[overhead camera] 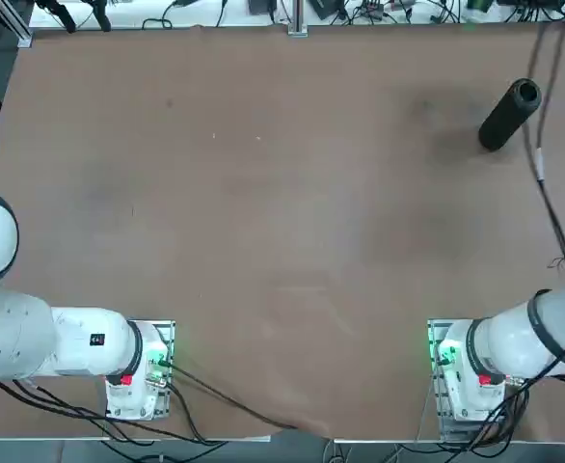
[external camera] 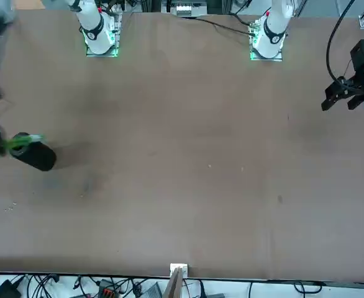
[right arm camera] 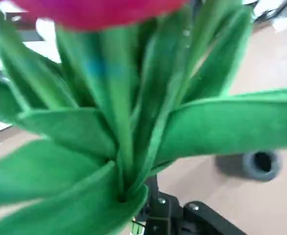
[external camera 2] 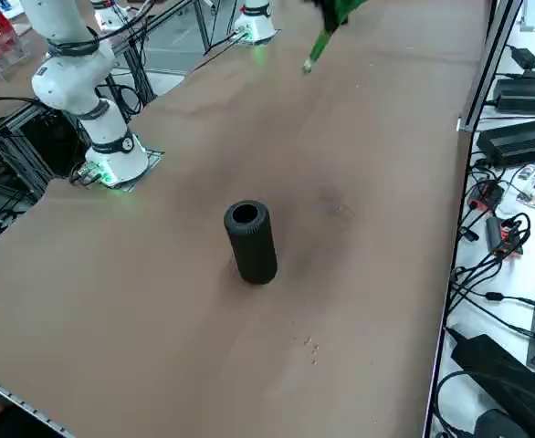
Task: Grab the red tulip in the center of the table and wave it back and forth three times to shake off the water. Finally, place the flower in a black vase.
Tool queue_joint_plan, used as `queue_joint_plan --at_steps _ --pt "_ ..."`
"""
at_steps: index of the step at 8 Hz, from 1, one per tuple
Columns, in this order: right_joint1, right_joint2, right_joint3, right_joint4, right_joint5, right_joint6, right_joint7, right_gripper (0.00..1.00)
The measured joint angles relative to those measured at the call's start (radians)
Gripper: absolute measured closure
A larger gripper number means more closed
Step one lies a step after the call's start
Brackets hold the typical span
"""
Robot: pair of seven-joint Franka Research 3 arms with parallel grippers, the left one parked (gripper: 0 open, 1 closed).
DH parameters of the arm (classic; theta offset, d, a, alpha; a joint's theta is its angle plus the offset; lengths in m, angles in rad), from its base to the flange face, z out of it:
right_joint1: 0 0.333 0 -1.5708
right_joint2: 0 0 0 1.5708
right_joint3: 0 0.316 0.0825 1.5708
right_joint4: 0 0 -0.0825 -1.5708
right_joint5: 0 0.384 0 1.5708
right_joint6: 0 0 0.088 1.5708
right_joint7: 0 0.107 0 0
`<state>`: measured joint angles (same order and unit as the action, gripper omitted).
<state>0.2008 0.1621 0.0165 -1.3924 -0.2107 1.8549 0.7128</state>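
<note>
1. The right gripper (right arm camera: 155, 215) was visible in the wrist view, low behind the foliage. Its jaws were pressed together on the red tulip (right arm camera: 124, 127); green leaves fanned out from the grip point and a red head filled the far edge of that view.

2. The flower was off the table (overhead camera: 263, 241) and carried in the air. In the right side view only the light-green stem end (external camera 2: 318, 44) and some blurred leaves showed at the upper edge, tilted, stem tip pointing down toward the table. In the front view a green smear sat at the left edge, near the vase mouth as that camera saw it.

3. The black vase (overhead camera: 510, 114) stood upright near the far right corner of the table, open mouth up. The right side view showed it clear of other objects (external camera 2: 249, 241).

4. Judgement: the blur suggested the arm was in motion, either in the shaking phase or carrying toward the vase; which one could not be settled.

5. Judgement: gripping at the leaf base left the stem free below, which suited lowering it into the narrow mouth. The stem would need to be brought near vertical and centred first.

6. Risk: a tilted stem could catch the rim and tip the slim vase.
</note>
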Motion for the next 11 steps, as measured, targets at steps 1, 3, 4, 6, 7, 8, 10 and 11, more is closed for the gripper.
queue_joint_plan --at_steps 1,3,4,6,7,8,10,11 --pt "0.08 0.0 0.004 -0.006 -0.005 0.0 0.115 0.89" --pt "0.141 0.0 0.001 -0.012 -0.023 -0.004 0.229 0.89" --pt "0.135 -0.005 -0.026 -0.011 -0.03 -0.012 0.229 0.89" --pt "0.067 -0.025 -0.124 -0.011 -0.034 -0.047 0.089 0.89" --pt "0.015 -0.028 -0.174 -0.011 -0.033 -0.046 -0.039 0.89" --pt "-0.043 -0.028 -0.212 -0.012 -0.03 -0.03 -0.169 0.89" --pt "-0.139 -0.027 -0.23 -0.013 -0.02 0.01 -0.347 0.89" --pt "-0.143 -0.027 -0.225 -0.013 -0.013 0.012 -0.367 0.89"
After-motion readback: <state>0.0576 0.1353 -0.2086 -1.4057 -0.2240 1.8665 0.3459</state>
